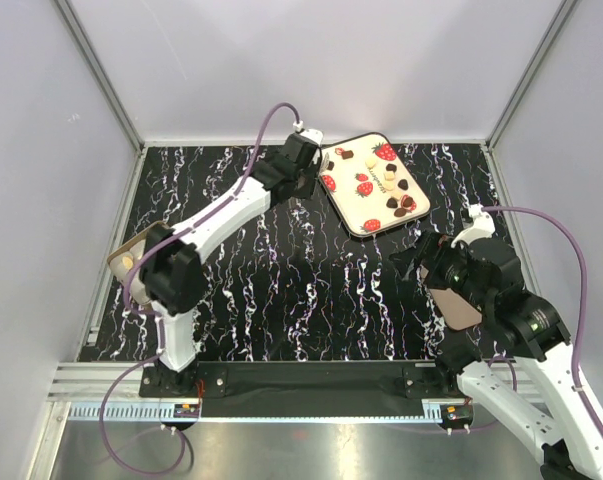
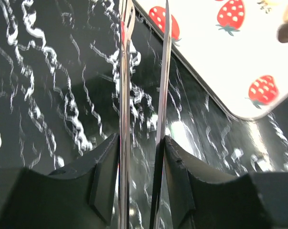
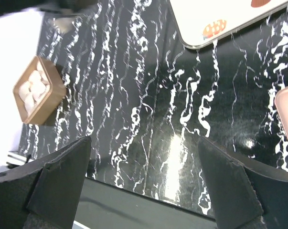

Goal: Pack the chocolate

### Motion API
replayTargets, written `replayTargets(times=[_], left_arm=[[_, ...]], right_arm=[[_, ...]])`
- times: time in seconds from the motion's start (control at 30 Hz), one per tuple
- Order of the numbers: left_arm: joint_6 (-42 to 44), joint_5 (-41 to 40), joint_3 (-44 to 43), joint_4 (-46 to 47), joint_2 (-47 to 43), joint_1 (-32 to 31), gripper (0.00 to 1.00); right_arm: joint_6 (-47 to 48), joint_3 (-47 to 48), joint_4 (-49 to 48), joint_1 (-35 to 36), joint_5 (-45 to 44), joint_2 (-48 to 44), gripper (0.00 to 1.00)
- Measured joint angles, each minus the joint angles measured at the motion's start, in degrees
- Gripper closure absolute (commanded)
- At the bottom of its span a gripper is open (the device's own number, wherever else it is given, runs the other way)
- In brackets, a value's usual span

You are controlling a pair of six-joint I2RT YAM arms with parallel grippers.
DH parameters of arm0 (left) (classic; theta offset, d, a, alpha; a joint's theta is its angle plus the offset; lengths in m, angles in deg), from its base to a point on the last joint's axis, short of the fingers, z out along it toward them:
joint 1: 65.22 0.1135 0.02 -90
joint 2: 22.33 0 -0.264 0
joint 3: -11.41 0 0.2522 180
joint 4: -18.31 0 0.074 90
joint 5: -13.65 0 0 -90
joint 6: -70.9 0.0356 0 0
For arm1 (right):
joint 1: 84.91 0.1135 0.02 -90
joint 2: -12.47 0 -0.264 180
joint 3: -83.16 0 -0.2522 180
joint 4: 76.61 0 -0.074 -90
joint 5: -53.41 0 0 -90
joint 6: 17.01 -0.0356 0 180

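Dark and white chocolate [image 1: 392, 186] pieces sit scattered on the strawberry tray [image 1: 353, 213]. The left pincer [image 2: 144, 52], blades slightly parted, hovers beside its edge. The right pincer [image 3: 144, 191] is spread wide. A brown box [image 3: 37, 89] holds white pieces.

Black desk [image 1: 311, 300] w/ white marble-like veins, glossy, light glare on it. Plain pale walls [image 1: 311, 60] on 3 sides, metal corner posts. Aluminium rail [image 1: 281, 385] along near edge.

Strawberry-print tray [image 1: 353, 218], black marbled table [image 1: 311, 290], brown box [image 3: 37, 96]
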Motion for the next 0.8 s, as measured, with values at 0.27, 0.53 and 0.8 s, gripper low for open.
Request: replayTargets(times=[0.27,0.53,0.8], left_arm=[[4.9,-0.9,-11.1,0.9,15.1,0.0,0.53],[6.8,-1.8,-15.5,2.6,21.0,0.0,0.51],[8.1,-3.1,-16.6,3.5,23.0,0.0,0.51]], right_arm=[[0.3,1.3,-0.9,0.0,-0.8,1.2,0.0],[0.8,1.3,-1.4,0.0,-0.9,3.3,0.0],[1.4,1.3,-2.1,0.0,-1.0,3.4,0.0]])
